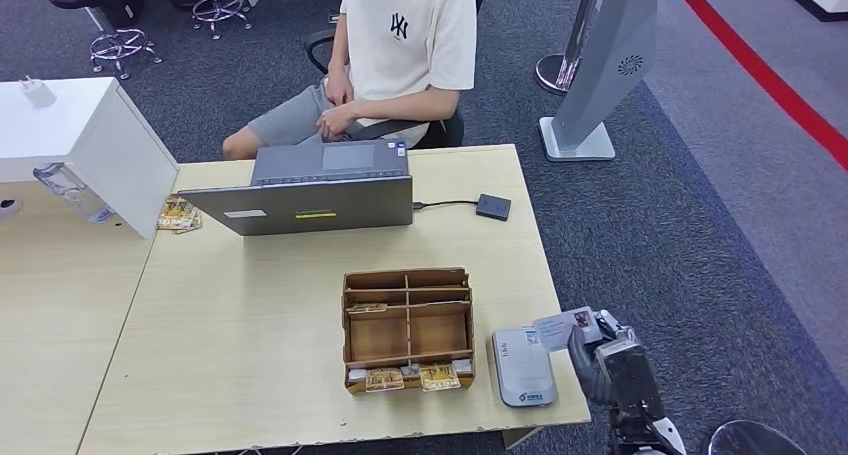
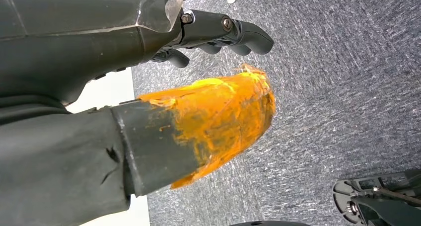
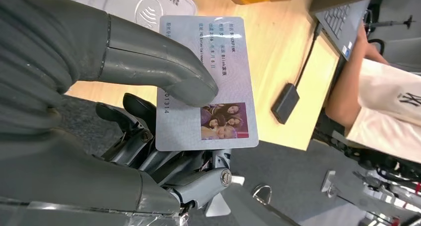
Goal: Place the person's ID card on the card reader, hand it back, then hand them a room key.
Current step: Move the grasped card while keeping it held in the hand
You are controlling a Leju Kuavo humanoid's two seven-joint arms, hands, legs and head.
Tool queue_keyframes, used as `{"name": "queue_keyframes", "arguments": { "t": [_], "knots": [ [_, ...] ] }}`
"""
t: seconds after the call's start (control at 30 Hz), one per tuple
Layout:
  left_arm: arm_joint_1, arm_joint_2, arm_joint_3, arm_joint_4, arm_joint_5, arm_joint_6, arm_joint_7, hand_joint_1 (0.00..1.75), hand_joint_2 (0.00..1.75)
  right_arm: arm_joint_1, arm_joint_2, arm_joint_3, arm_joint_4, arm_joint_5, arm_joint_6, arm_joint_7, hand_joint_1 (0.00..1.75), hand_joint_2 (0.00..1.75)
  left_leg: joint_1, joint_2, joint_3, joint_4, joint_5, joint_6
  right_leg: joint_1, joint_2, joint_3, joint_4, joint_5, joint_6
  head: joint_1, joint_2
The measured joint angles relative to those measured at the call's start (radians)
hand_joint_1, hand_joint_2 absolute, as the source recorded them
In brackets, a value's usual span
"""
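**A:** Where was the ID card (image 3: 208, 82) when you stopped the recording?

**B:** You had it pinched in the right hand (image 1: 600, 350), thumb (image 3: 164, 67) pressed on its printed face and the darker fingers (image 3: 144, 136) underneath. The card hung just beside the card reader (image 1: 522, 365), at the reader's far corner toward the table edge; from the head view I couldn't tell whether it overlapped the reader or only sat next to it.

**A:** And the reader itself?

**B:** You'd see it lying flat on the table (image 1: 250, 345), just beside the wooden compartment box (image 1: 408, 327), which held small cards in its near slots. Beyond the reader stood the open laptop (image 1: 320, 190), with a small black device (image 1: 493, 206) cabled to it, and past that the seated person (image 1: 400, 65).

**A:** Your left hand?

**B:** The left hand (image 2: 213, 37) hung over the carpet holding nothing, its dark fingers curled inward beside an orange-smeared thumb.
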Motion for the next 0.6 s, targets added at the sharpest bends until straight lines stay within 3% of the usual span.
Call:
{"name": "queue_keyframes", "arguments": {
  "t": [0.6],
  "knots": [
    [0.006,0.0,0.001,0.0,-0.006,0.0,0.003,0.0,0.0,0.013,-0.042,0.068,0.043,0.137,-0.013,0.085,1.75,1.75,0.0,0.0,0.0,0.0,0.0,0.0,0.0,0.0,0.0,0.0,0.0,0.0,0.0,0.0]
  ]
}}
